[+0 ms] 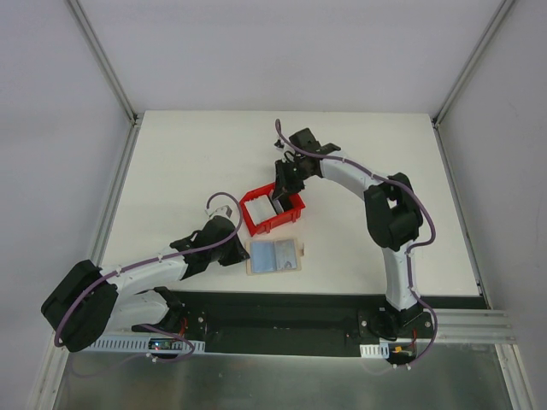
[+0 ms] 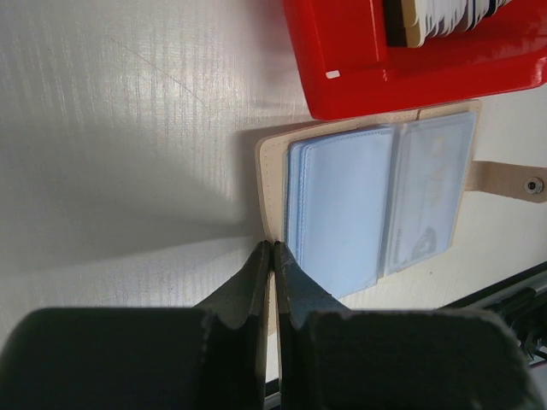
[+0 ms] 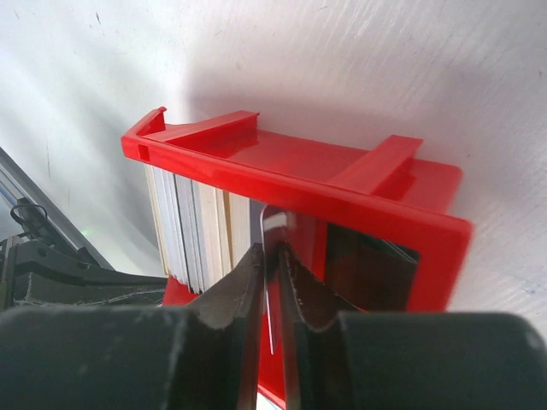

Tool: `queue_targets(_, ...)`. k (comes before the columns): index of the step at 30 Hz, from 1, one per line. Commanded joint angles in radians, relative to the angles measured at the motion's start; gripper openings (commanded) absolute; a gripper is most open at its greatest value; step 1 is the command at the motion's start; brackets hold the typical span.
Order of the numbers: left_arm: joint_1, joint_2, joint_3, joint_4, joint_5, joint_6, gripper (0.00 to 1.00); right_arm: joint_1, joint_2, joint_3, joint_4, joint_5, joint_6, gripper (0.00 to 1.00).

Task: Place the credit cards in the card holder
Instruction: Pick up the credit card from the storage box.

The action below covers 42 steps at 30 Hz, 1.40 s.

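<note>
While most credit cards (image 3: 192, 231) stand in the red bin (image 3: 282, 175), the right gripper (image 3: 272, 256) pinches one card (image 3: 273, 224); the left gripper (image 2: 272, 249) is closed on the edge of the open card holder (image 2: 342, 205).

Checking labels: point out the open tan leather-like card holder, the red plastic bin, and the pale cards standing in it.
Tan card holder (image 2: 338, 213): left wrist view, blue inner sleeve.
Red plastic bin (image 1: 272, 224): top view, near wall.
Pale cards (image 3: 192, 226): right wrist view, upright edges.
</note>
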Motion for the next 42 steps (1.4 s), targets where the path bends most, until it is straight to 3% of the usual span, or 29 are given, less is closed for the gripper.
queue_targets(1,0.008,0.003,0.025,0.014,0.02,0.018,0.0,-0.007,-0.078,0.014,-0.006,-0.035,0.005,0.13)
queue_targets(13,0.008,-0.002,0.022,0.014,0.019,0.02,0.0,-0.015,-0.078,0.062,-0.091,0.122,-0.072,0.01)
queue_targets(23,0.01,0.012,0.036,0.014,0.023,0.026,0.0,0.013,-0.094,0.056,-0.109,0.139,-0.07,0.06)
queue_targets(32,0.01,0.012,0.036,0.014,0.025,0.025,0.0,0.017,-0.088,0.017,-0.048,0.019,0.0,0.09)
queue_targets(34,0.01,0.012,0.036,0.014,0.025,0.023,0.0,0.016,-0.085,0.019,-0.043,0.007,0.007,0.05)
queue_targets(42,0.01,0.018,0.042,0.014,0.028,0.026,0.0,0.014,-0.065,0.022,-0.037,-0.084,0.007,0.12)
